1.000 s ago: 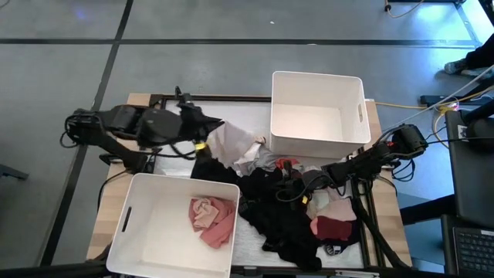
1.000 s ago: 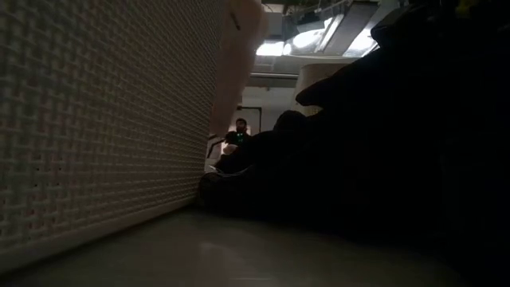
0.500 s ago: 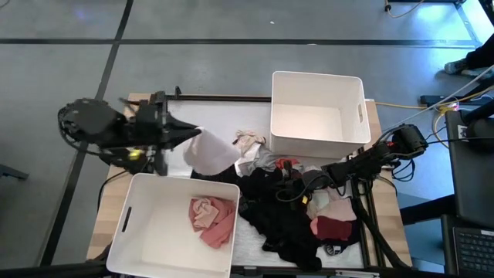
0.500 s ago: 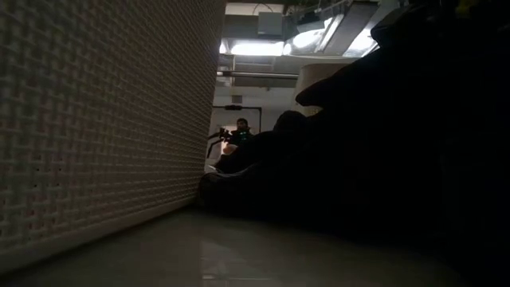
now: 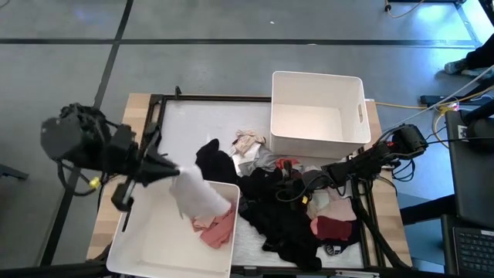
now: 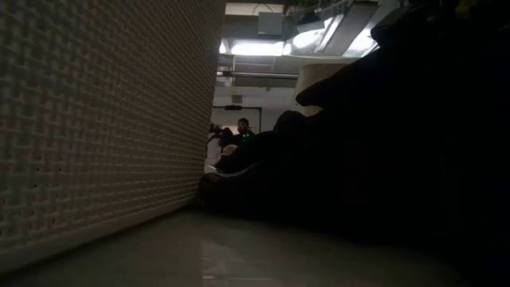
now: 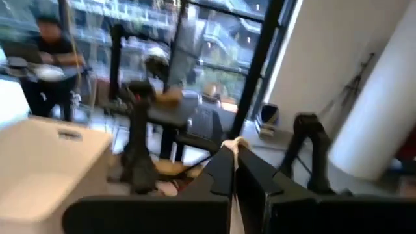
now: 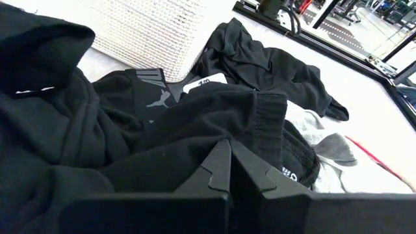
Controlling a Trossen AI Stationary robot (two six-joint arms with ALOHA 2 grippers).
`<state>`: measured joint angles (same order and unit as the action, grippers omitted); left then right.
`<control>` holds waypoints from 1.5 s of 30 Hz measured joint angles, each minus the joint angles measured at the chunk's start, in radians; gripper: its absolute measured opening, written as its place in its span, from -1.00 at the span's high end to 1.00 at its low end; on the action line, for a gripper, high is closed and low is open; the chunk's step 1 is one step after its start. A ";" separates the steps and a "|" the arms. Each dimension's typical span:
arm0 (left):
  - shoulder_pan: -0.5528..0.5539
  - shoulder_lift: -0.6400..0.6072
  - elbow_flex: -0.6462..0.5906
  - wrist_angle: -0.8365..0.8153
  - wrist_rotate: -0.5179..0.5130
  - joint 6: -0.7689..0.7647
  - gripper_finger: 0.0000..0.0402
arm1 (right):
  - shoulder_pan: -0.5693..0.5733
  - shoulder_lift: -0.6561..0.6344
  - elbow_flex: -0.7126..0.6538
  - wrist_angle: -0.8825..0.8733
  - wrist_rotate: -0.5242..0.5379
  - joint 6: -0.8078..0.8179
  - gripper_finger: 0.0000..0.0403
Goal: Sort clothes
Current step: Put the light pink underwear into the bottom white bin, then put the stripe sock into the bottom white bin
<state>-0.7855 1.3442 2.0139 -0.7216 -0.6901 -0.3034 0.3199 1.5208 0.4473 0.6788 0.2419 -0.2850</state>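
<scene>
My left gripper (image 5: 173, 171) is shut on a white garment (image 5: 197, 194) above the near-left white bin (image 5: 147, 232). A pink garment (image 5: 218, 222) lies in that bin. The other clothes lie in a pile at the table's middle: black ones (image 5: 278, 212), a maroon one (image 5: 336, 228), and grey and white ones (image 5: 255, 158). My right gripper (image 5: 297, 185) is shut, low over the black clothes (image 8: 195, 117) of the pile. I cannot tell whether it touches them. My left gripper pinches the white garment's upper end (image 5: 182, 177) between its two fingers. A sliver of white cloth (image 7: 236, 142) shows between the fingertips. The fingers point toward the table's right, slanting a little down. The garment hangs bunched below and beyond them, over the bin.
A second white bin (image 5: 316, 112) stands at the far right. The near-left bin's wall (image 6: 103, 119) fills the left of the low view, with black clothes (image 6: 382, 143) on the right. A person (image 6: 243, 127) shows in the room beyond. Cables lie at the table's right edge.
My left gripper has swung from the far side of the pile toward the table's left and near edges, carrying the white garment. The garment has come clear of the pile and now hangs over the near-left bin. The right arm has kept still.
</scene>
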 joint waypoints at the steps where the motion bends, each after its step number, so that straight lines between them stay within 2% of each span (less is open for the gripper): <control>1: -0.009 0.003 -0.006 -0.014 0.000 -0.023 0.99 | 0.000 0.000 0.000 0.000 0.000 0.000 0.97; 8: -0.017 0.072 -0.012 -0.228 -0.002 -0.148 0.99 | 0.000 0.000 0.000 0.000 0.000 0.000 0.97; 17: 0.049 0.246 -0.013 -0.576 -0.009 -0.348 0.99 | 0.000 0.000 0.000 0.001 0.000 0.017 0.97; 23: 0.101 0.372 -0.013 -0.628 -0.010 -0.370 0.99 | 0.000 0.000 0.000 0.002 0.000 0.018 0.97; 28: 0.150 0.441 -0.013 -0.619 -0.004 -0.324 0.99 | 0.000 0.000 0.000 0.002 0.000 0.019 0.97; 31: 0.182 0.449 -0.013 -0.620 0.071 -0.327 0.98 | 0.000 0.000 0.000 0.002 0.000 0.019 0.97; 35: 0.218 0.444 -0.013 -0.622 0.132 -0.360 0.83 | 0.000 0.000 0.000 0.001 0.000 0.019 0.97; 42: 0.269 0.443 0.029 -0.666 0.187 -0.362 0.34 | 0.000 0.000 0.000 0.001 0.000 0.019 0.97; 45: 0.304 0.442 0.067 -0.664 0.206 -0.321 0.18 | 0.000 0.000 0.000 0.001 0.000 0.019 0.97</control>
<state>-0.4811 1.7866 2.0805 -1.3859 -0.4842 -0.6240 0.3201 1.5208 0.4473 0.6796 0.2420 -0.2662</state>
